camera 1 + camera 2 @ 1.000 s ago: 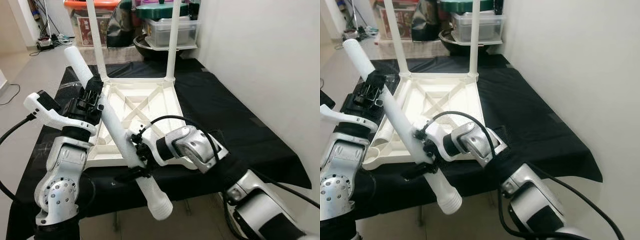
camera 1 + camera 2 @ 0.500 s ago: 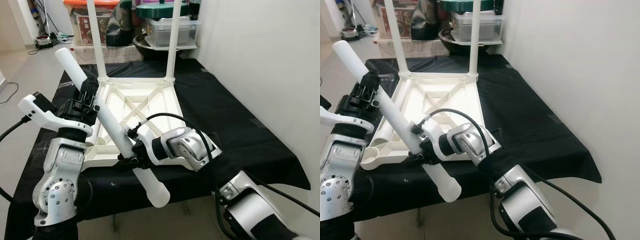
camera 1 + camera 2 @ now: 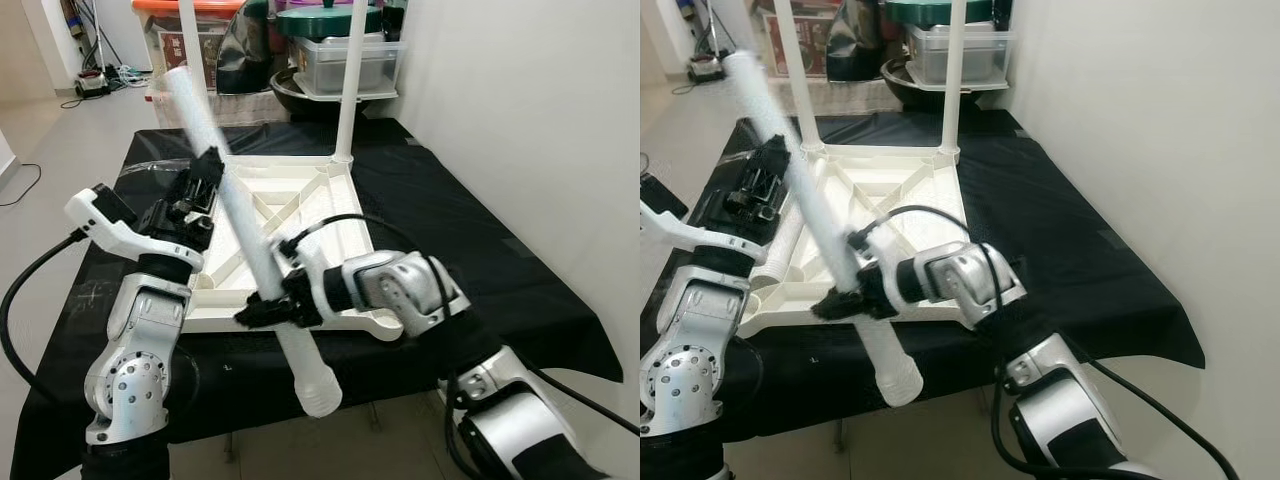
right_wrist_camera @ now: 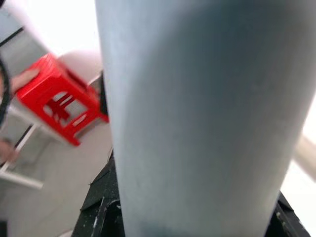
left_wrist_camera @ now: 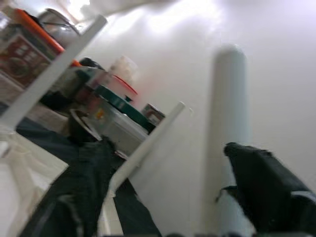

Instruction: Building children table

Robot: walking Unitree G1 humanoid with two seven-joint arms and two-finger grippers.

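The white children's table top lies upside down on a black cloth. Two white legs stand upright in its far corners. A third, loose white leg slants over the near left part of the top, its ribbed screw end hanging past the front edge. My left gripper is open at the leg's upper half; one black finger presses against it. My right gripper is shut on the lower half, and the leg looms close in the right wrist view.
Plastic storage boxes and pots are stacked behind the table. A white wall runs along the right. Bare floor lies to the left. A red stool stands on the floor in the right wrist view.
The held leg has swung more upright, its top end moving right and up. My left gripper barely moved; my right gripper shifted slightly over the table top's near edge.
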